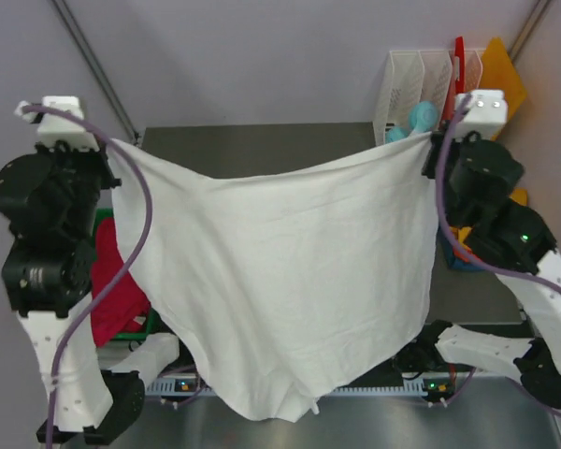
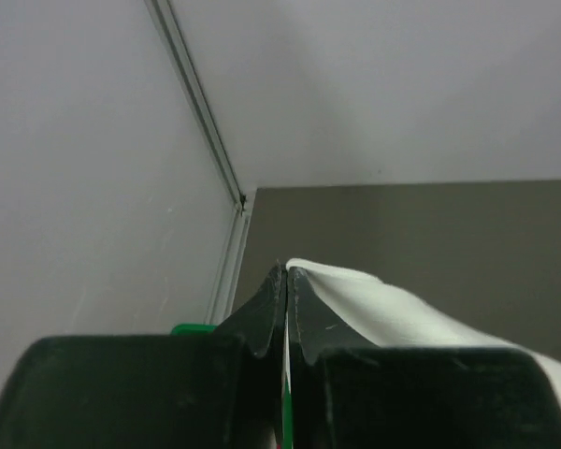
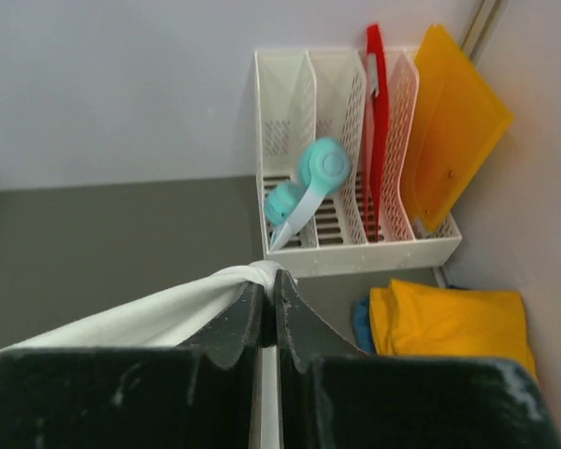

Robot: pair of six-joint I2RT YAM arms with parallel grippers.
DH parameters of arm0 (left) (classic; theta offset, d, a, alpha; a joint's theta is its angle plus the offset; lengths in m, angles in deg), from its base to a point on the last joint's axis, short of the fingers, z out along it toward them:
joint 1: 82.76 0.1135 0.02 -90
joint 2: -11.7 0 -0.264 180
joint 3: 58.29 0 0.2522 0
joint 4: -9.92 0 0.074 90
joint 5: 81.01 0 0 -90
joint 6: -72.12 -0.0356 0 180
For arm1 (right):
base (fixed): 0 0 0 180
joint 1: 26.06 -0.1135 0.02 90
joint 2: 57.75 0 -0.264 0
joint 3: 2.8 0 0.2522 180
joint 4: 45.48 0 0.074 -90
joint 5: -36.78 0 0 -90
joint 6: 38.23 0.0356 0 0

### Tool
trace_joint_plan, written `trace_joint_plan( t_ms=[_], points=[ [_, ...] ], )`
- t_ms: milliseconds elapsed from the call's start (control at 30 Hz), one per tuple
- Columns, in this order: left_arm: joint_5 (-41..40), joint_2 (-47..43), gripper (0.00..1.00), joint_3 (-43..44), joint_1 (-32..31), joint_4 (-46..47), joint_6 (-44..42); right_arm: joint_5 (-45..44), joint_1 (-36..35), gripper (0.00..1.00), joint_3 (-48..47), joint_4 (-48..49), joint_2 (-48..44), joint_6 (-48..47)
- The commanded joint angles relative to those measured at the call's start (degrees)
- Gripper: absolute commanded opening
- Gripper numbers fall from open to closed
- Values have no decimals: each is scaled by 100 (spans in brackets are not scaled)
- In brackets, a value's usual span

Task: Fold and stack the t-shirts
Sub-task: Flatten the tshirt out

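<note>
The white shirt [image 1: 280,281] is hanging in the air, stretched wide above the bench [image 1: 262,148].

Left claw [image 2: 287,271] is clenched on one top corner of the cloth. Its fingers are pressing together with a thin layer of white between them.

Right claw [image 3: 269,281] is clenched on the opposite top corner, and the cloth is bunching at its fingertips.

The upper edge is sagging slightly between the two grips. The lower part is draping down toward the near edge and hiding most of the bench in the top view.

A crimson shirt [image 1: 112,290] is lying at the left side, partly hidden behind the white one.

At the far right corner a white file rack [image 3: 355,248] is standing by the back wall. It is holding a red board [image 3: 376,122], an orange board [image 3: 453,122] and a teal object [image 3: 318,173].

Just in front of the rack a yellow-orange shirt [image 3: 458,318] is lying in a flat pile. A blue one [image 3: 359,323] is peeking out at its left edge.
</note>
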Motion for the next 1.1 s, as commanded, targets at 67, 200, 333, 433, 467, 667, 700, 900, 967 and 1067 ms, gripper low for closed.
trace_joint_plan(
  t_ms=[67, 200, 333, 433, 467, 667, 700, 900, 967, 1067],
  points=[
    [183, 492, 0, -1894, -11, 1634, -378, 1082, 977, 0, 1030, 892, 883, 969],
    [368, 1159, 0, -2399, 103, 2349, -396, 1460, 1356, 0, 1023, 1419, 1832, 1189],
    [500, 2212, 0, -2469, 367, 2938, -299, 1645, 1593, 0, 628, 1692, 3165, 1260],
    [439, 2863, 0, -2426, 402, 3316, -299, 1698, 1690, 0, 84, 1772, 4010, 1181],
    [430, 3023, 0, -2356, 411, 3378, -299, 1698, 1708, 0, -188, 1806, 4196, 1137],
    [342, 4051, 0, -1942, 446, 3598, -237, 1874, 1884, 0, -1244, 1702, 5515, 1005],
    [307, 4287, 0, -1881, 455, 3641, -264, 1909, 1910, 0, -1376, 1710, 5656, 970],
    [26, 5281, 0, -994, 482, 3642, -203, 2067, 2042, 0, -2790, 1333, 6833, 865],
    [-45, 5502, 0, -581, 499, 3607, -176, 2128, 2103, 0, -3195, 1358, 7159, 838],
    [-185, 5888, 0, -19, 508, 3537, -185, 2287, 2253, 0, -3547, 1385, 7440, 1022]
  ],
)
